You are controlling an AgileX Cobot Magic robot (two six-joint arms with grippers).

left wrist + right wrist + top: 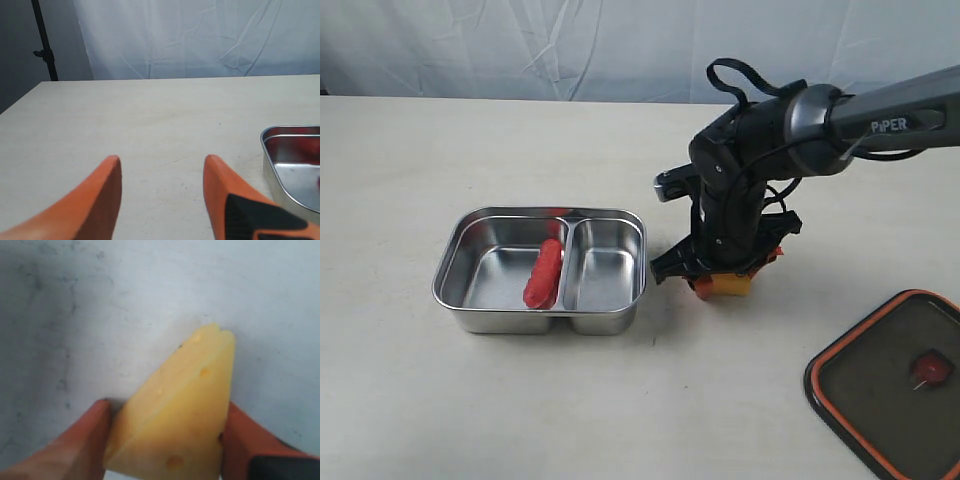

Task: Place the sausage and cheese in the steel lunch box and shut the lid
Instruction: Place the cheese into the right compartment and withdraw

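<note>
The red sausage (pixel 543 274) lies in the left compartment of the steel lunch box (pixel 455 262). Right of the box, the yellow cheese (pixel 730 285) is down at the table surface beneath my right arm. My right gripper (pixel 723 278) is shut on the cheese. In the right wrist view the wedge (pixel 200 375) fills the gap of the right gripper (pixel 167 405), with an orange finger pressed on each side. The dark lid (pixel 880 390) with its orange rim lies flat at the front right. My left gripper (pixel 162 165) is open over bare table, left of a corner of the box (pixel 265 145).
The lid's small red valve (pixel 932 369) faces up. A white cloth backdrop (pixel 570 40) hangs behind the table's far edge. A black stand pole (pixel 44 45) rises beyond the table's corner in the left wrist view.
</note>
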